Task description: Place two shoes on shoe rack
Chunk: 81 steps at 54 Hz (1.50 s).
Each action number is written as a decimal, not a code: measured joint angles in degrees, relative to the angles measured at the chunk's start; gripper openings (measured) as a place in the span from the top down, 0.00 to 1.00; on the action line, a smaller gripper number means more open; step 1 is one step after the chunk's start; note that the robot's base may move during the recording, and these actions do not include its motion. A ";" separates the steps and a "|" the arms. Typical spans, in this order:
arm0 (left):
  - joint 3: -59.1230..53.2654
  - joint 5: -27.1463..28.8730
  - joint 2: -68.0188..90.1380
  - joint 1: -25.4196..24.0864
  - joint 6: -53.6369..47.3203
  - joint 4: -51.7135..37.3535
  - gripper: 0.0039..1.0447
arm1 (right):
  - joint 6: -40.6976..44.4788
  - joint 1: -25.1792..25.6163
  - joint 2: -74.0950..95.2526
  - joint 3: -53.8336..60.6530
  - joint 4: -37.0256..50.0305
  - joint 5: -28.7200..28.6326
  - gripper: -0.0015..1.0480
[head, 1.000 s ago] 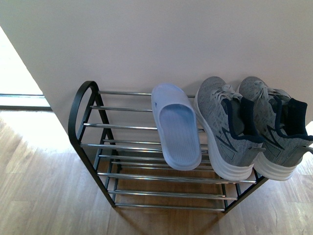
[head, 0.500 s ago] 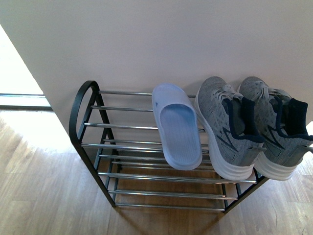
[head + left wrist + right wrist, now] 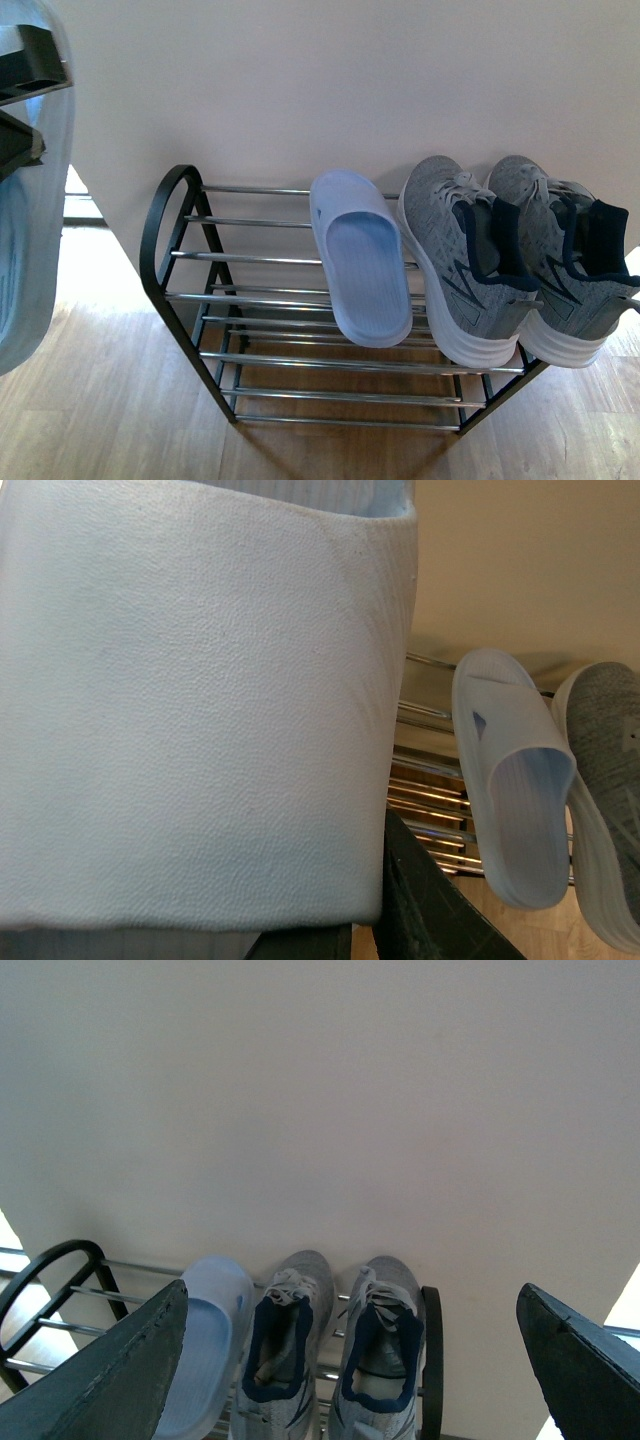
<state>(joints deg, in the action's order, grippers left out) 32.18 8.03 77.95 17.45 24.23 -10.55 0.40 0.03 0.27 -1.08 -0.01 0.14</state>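
The shoe rack (image 3: 165,215) stands against the wall. On its top tier rest a pale blue slide (image 3: 360,260) and two grey sneakers (image 3: 465,260) (image 3: 570,265), toes to the wall. My left gripper (image 3: 25,100) is up at the far left of the front view, shut on a second pale blue slide (image 3: 30,250) that hangs down. In the left wrist view this held slide (image 3: 200,700) fills most of the picture, with a dark finger (image 3: 420,910) against its edge. My right gripper (image 3: 350,1298) is open, high above the sneakers (image 3: 285,1350), holding nothing.
The top tier's chrome bars (image 3: 250,222) are bare between the rack's left black loop and the resting slide. A plain wall (image 3: 350,80) rises right behind the rack. Wooden floor (image 3: 100,400) lies in front, with a bright opening (image 3: 80,210) at left.
My left gripper with the held slide has come into the front view at the upper left. The shoes on the rack have stayed put.
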 joint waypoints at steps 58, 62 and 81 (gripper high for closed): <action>24.00 -8.31 40.17 5.01 6.82 -8.28 0.98 | 0.02 0.00 0.00 0.00 0.00 0.00 0.09; 25.24 -8.50 41.62 5.18 7.23 -8.28 0.98 | 0.00 0.00 0.00 0.00 0.00 0.00 0.09; 28.17 -8.90 48.43 5.03 8.90 -8.15 0.98 | 0.00 0.00 0.00 0.00 0.00 0.00 0.09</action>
<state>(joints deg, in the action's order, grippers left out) 60.36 -0.86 126.39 22.48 33.12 -18.70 0.40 0.03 0.27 -1.08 -0.01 0.14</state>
